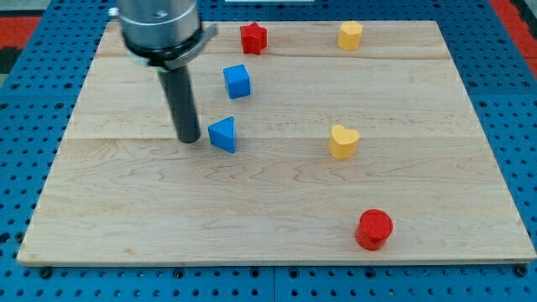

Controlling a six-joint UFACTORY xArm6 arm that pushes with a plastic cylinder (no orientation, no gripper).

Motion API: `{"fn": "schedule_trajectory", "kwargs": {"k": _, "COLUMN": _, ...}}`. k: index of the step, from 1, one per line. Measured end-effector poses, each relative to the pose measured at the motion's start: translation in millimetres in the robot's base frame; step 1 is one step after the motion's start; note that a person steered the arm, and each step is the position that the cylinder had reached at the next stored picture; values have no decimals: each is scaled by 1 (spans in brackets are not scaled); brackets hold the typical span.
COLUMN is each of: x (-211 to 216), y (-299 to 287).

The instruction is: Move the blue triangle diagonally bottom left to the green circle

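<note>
The blue triangle point(223, 134) lies on the wooden board point(277, 226), left of centre. My tip point(188, 138) rests on the board just to the triangle's left, a small gap apart from it. The rod rises from there to the arm's grey body at the view's top left. No green circle shows in this view; it may be hidden behind the arm.
A blue cube point(237, 81) sits above the triangle. A red star point(253, 38) and a yellow pentagon-like block point(351, 35) lie near the top edge. A yellow heart point(343, 142) is right of centre. A red cylinder point(374, 229) is at bottom right.
</note>
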State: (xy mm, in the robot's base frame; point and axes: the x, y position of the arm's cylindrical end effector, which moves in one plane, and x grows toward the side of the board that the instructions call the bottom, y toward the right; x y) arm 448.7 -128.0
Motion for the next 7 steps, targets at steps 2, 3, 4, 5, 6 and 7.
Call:
{"fn": "schedule_trajectory", "kwargs": {"k": 2, "x": 2, "y": -29}}
{"fn": "schedule_trajectory", "kwargs": {"k": 3, "x": 16, "y": 23}}
{"fn": "schedule_trajectory", "kwargs": {"k": 4, "x": 33, "y": 89}}
{"fn": "schedule_trajectory", "kwargs": {"k": 5, "x": 13, "y": 138}}
{"fn": "schedule_trajectory", "kwargs": {"k": 6, "x": 4, "y": 71}}
{"fn": "schedule_trajectory", "kwargs": {"k": 7, "x": -10, "y": -5}}
